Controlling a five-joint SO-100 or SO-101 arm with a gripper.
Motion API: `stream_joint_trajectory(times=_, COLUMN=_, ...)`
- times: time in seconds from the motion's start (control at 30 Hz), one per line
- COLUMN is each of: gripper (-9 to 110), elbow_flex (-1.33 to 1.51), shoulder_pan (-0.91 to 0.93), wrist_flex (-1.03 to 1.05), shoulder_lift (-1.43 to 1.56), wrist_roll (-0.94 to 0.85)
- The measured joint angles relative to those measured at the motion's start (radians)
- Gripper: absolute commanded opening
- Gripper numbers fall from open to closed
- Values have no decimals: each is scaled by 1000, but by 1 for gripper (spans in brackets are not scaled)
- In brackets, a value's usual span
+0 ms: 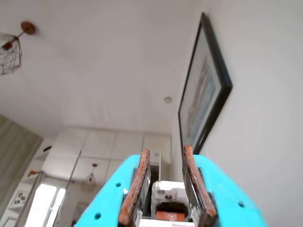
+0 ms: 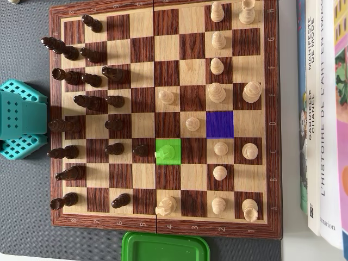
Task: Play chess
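Cut off at the edges

We see the green container (image 2: 165,248) cropped below and the books (image 2: 321,109) cropped at the overhead view's right.

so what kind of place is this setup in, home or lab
Most likely a home, a living room or similar. The wrist view looks up at a framed picture on the wall and a wire pendant lamp on the ceiling. In the overhead view a wooden chessboard lies beside books.
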Motion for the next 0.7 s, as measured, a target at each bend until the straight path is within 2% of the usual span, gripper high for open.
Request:
stream_joint_trajectory(times=0.23, gripper=11, elbow_flex=0, shoulder_pan=2, wrist_flex=-249, shoulder_lift=17, wrist_roll=0)
stream_joint_trajectory(times=0.7, gripper=11, elbow_flex=0, shoulder_pan=5, wrist_flex=-563, shoulder_lift=18, wrist_roll=0)
